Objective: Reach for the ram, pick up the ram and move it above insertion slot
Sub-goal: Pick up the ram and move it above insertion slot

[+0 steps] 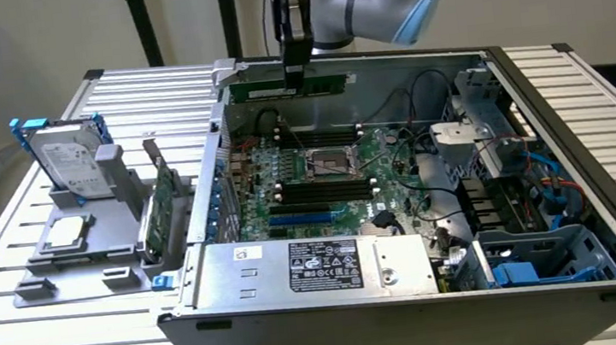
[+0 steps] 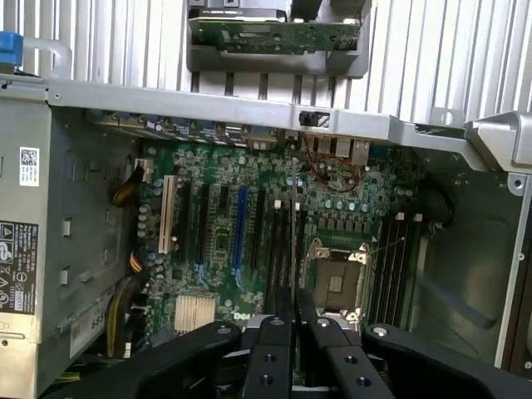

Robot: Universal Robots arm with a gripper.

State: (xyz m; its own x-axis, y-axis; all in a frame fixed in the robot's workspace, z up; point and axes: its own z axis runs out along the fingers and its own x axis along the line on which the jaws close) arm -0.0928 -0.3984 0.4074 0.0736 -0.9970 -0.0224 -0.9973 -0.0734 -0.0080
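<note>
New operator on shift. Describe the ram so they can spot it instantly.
Start at the open computer case on the slatted table. At its far wall, the end effector hangs from the arm and is shut on the ram: a long, thin green stick held level. Unlike the expansion card standing outside the case, it has no metal bracket.

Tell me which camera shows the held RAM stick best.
The exterior view: the long thin green RAM stick hangs flat-on from the claw above the open case. In the wrist view it is edge-on, a dark sliver between the fingers.
</note>
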